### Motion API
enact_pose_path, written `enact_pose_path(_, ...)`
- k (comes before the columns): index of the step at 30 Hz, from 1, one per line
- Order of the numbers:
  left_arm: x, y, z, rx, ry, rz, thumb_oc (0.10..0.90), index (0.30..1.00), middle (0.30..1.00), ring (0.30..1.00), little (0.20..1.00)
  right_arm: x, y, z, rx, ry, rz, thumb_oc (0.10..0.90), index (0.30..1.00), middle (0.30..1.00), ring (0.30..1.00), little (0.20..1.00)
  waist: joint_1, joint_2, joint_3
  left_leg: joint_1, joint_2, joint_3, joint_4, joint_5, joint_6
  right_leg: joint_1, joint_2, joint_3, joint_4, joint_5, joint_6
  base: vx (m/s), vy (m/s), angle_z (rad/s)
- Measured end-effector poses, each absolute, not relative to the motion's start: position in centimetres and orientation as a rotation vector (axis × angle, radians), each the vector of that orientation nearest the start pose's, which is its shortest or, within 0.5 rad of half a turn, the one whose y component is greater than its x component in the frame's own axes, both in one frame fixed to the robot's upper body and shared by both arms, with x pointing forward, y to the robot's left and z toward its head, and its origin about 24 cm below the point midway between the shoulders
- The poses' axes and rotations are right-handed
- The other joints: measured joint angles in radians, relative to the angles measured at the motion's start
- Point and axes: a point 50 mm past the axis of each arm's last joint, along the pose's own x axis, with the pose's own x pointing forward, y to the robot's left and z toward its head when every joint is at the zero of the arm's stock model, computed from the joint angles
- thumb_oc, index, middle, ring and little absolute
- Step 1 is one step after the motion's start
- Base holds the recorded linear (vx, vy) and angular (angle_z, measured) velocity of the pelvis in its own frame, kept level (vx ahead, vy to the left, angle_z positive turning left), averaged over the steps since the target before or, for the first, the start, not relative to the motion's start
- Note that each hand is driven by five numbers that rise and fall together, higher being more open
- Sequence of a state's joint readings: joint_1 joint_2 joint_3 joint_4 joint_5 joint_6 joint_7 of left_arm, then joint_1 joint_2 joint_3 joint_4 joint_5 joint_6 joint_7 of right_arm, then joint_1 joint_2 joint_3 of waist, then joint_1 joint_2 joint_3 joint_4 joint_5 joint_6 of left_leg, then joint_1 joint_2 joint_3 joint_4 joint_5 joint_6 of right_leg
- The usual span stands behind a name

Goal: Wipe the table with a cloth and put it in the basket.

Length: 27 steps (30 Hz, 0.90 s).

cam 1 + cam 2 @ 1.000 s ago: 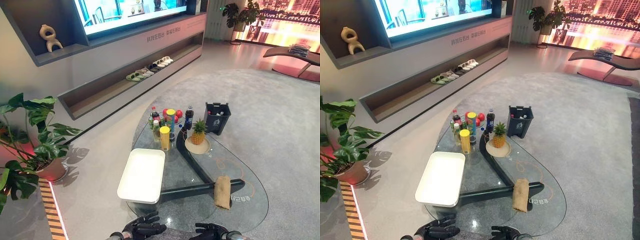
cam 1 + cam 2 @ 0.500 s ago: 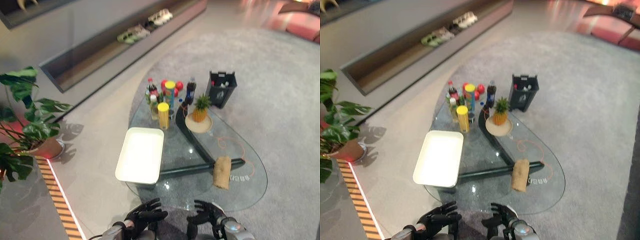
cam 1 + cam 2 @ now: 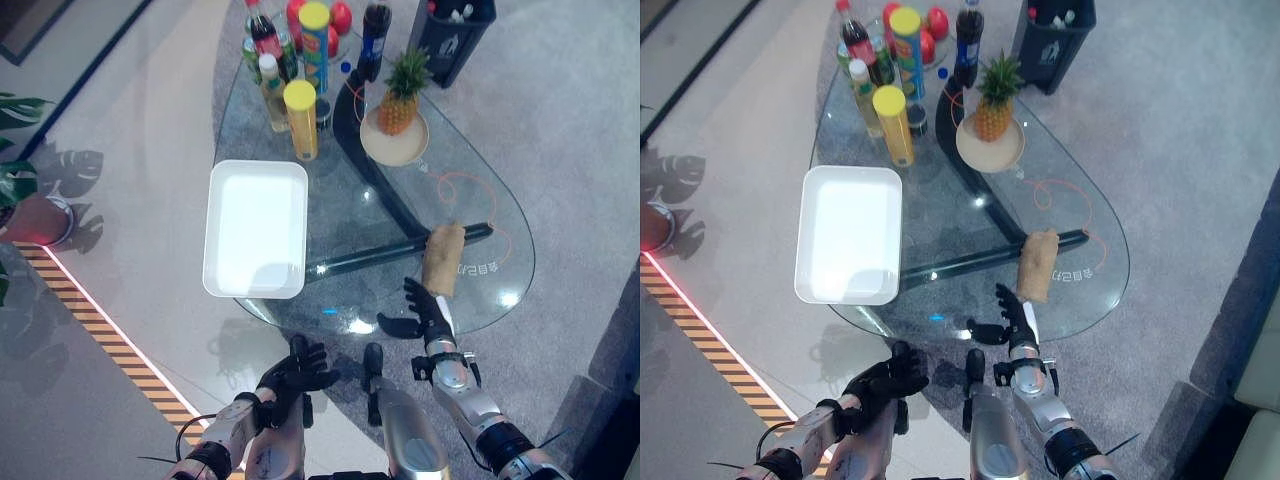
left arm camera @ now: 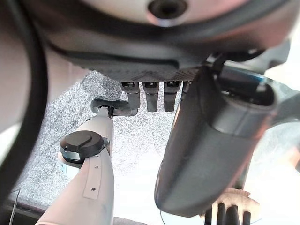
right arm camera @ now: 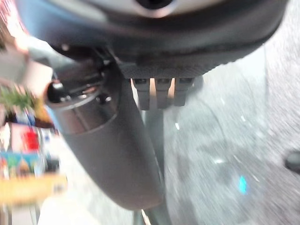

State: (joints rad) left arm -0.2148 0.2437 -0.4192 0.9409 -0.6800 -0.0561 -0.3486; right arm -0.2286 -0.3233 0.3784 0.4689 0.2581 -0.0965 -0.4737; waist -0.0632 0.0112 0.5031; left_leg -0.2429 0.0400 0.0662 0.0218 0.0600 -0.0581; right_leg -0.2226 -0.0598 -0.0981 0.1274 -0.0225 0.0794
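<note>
A tan folded cloth lies on the glass table near its right front edge, over the dark table leg. My right hand hovers open, fingers spread, at the table's near rim just in front of the cloth, not touching it. My left hand hangs lower, in front of the table over the floor, fingers relaxed and open. The white rectangular basket stands on the table's left side with nothing in it. In the right wrist view my hand's fingers point out over the glass.
Bottles and cans crowd the table's far end, beside a pineapple on a plate. A dark bin stands on the rug beyond. A potted plant is at the left.
The camera has tilted down over the table. My right hand has come forward to the table's near rim close to the cloth. The left hand stays low.
</note>
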Motion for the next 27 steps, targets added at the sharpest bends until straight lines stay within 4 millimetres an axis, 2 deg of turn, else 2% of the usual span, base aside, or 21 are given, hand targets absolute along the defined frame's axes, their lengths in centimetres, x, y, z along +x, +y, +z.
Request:
enact_pose_path(3, 22.7, 15.4, -9.6, -0.306, 0.684, -0.331, 0.800, 0.900, 0.900, 0.900, 0.900, 28.5, -17.7, 1.0, -0.232, 0.105, -0.288, 0.800, 0.900, 0.900, 0.900, 0.900, -0.001, 0.000, 0.012, -0.032, -0.006, 0.004, 0.020, 0.000, 0.000, -0.049, -0.009, 0.001, 0.057, -0.020, 0.000, -0.01, 0.002, 0.02)
enact_pose_path(11, 24.1, 15.1, -8.2, -0.306, 0.590, -0.337, 0.800, 0.900, 0.900, 0.900, 0.900, 30.5, -17.7, 6.0, -0.239, -0.118, -0.458, 0.800, 0.900, 0.900, 0.900, 0.900, 0.001, 0.001, 0.024, -0.207, -0.025, 0.010, 0.121, -0.006, 0.008, -0.286, -0.036, 0.024, 0.280, -0.093, -0.020, 0.00, 0.027, 0.01)
enact_pose_path(15, 24.9, 14.8, -7.5, -0.304, 0.558, -0.351, 0.800, 0.900, 0.900, 0.900, 0.900, 31.1, -17.9, 7.9, -0.263, -0.199, -0.531, 0.800, 0.900, 0.900, 0.900, 0.900, -0.004, 0.008, 0.028, -0.275, -0.024, 0.011, 0.151, -0.010, 0.015, -0.360, -0.035, 0.029, 0.315, -0.092, -0.026, 0.00, 0.005, -0.01)
enact_pose_path(19, 25.4, 14.3, -6.8, -0.300, 0.524, -0.370, 0.800, 0.900, 0.900, 0.900, 0.900, 31.7, -19.0, 9.8, -0.237, -0.261, -0.664, 0.800, 0.900, 0.900, 0.900, 0.900, -0.022, 0.009, 0.029, -0.348, -0.025, 0.011, 0.186, -0.013, 0.021, -0.429, -0.037, 0.031, 0.343, -0.089, -0.027, 0.00, 0.000, 0.00)
enact_pose_path(22, 25.7, 13.8, -6.5, -0.302, 0.508, -0.378, 0.800, 0.900, 0.900, 0.900, 0.900, 32.0, -19.7, 10.8, -0.221, -0.278, -0.744, 0.800, 0.900, 0.900, 0.900, 0.900, -0.023, 0.010, 0.029, -0.382, -0.028, 0.012, 0.192, -0.010, 0.017, -0.467, -0.039, 0.037, 0.359, -0.088, -0.023, 0.00, 0.000, 0.00)
enact_pose_path(27, 26.3, 13.5, -5.7, -0.306, 0.473, -0.381, 0.800, 0.900, 0.900, 0.900, 0.900, 32.6, -19.5, 12.1, -0.201, -0.304, -0.784, 0.800, 0.900, 0.900, 0.900, 0.900, -0.020, 0.015, 0.030, -0.441, -0.029, 0.013, 0.211, -0.005, 0.013, -0.532, -0.040, 0.041, 0.387, -0.089, -0.026, 0.00, 0.000, 0.00)
